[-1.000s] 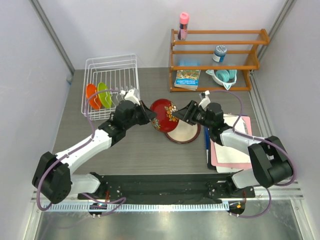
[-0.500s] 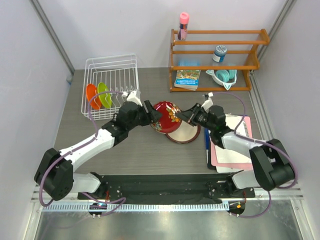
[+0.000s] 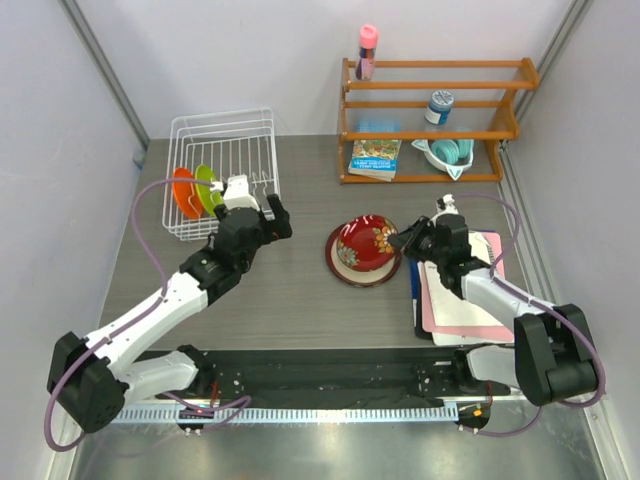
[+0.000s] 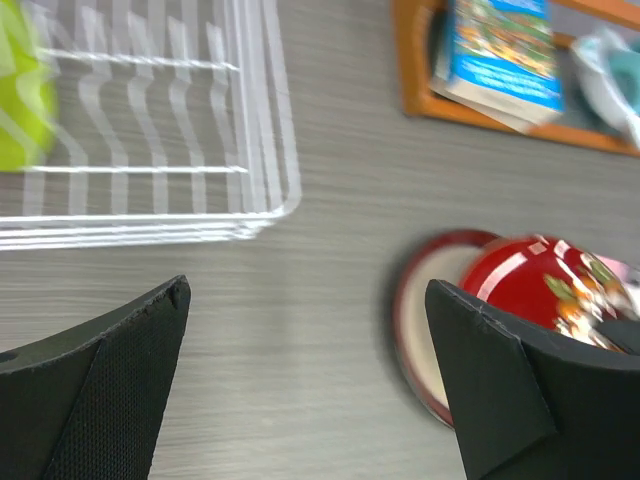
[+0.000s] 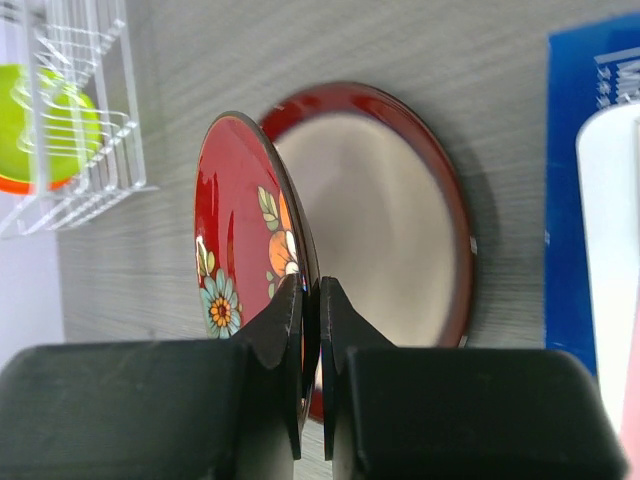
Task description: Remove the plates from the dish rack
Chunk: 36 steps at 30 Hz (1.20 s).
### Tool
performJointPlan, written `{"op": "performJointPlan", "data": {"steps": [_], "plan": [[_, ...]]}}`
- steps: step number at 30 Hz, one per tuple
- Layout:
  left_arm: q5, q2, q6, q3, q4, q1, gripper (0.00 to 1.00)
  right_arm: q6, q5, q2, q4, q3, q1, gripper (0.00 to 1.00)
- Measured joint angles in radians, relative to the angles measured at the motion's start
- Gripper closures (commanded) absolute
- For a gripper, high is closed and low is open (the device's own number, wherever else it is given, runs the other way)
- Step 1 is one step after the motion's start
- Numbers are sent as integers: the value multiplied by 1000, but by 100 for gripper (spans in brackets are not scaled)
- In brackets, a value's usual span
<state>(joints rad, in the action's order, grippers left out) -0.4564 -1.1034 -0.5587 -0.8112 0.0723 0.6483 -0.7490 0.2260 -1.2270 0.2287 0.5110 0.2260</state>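
Observation:
The dark red floral plate [image 3: 368,243] stands tilted on edge over the large cream plate [image 3: 352,271] with the dark red rim, mid-table. My right gripper [image 3: 403,240] is shut on the floral plate's rim; in the right wrist view its jaws [image 5: 311,285] pinch the edge of the floral plate [image 5: 235,220] beside the cream plate [image 5: 385,215]. My left gripper [image 3: 272,215] hangs open and holding nothing beside the white dish rack [image 3: 250,128]. An orange plate [image 3: 183,192] and a lime green plate [image 3: 208,188] stand upright in the rack. In the left wrist view, the open gripper [image 4: 306,290] hovers over bare table.
An orange wooden shelf [image 3: 430,132] stands at the back right with a book [image 3: 375,157], a teal dish [image 3: 447,152], a jar [image 3: 438,105] and a pink bottle [image 3: 367,50]. A pink pad on a blue-edged notebook [image 3: 455,305] lies under the right arm.
My left gripper opened, let go of the floral plate and drew back left toward the rack. My right gripper shut on the plate's rim and carried it right over the cream plate.

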Motion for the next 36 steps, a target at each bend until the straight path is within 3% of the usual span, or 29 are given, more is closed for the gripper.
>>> {"op": "performJointPlan", "data": {"steps": [6,11,15,16,18,19,20,22,30,36], "plan": [[-187,18,93,-2,36,-9,0,22,3,-102,-6,0,-10,99],[-240,18,142,-14,48,-62,0,12,46,-195,58,14,-18,99],[-238,18,152,-23,53,-122,0,9,69,-246,100,32,-18,92],[-233,18,153,-23,54,-138,1,8,72,-250,103,33,-18,81],[-221,18,153,-23,60,-174,0,6,73,-254,101,37,-18,74],[-215,18,153,-23,61,-187,0,8,72,-254,97,40,-18,61],[-203,17,153,-23,61,-210,0,12,66,-254,84,45,-18,58],[-188,15,153,-23,61,-237,1,17,53,-254,62,49,-18,60],[-105,-49,152,-44,59,-323,0,36,11,-249,-32,62,-18,43],[-74,-113,155,-64,40,-381,0,59,-14,-172,-89,74,-17,39]]}}
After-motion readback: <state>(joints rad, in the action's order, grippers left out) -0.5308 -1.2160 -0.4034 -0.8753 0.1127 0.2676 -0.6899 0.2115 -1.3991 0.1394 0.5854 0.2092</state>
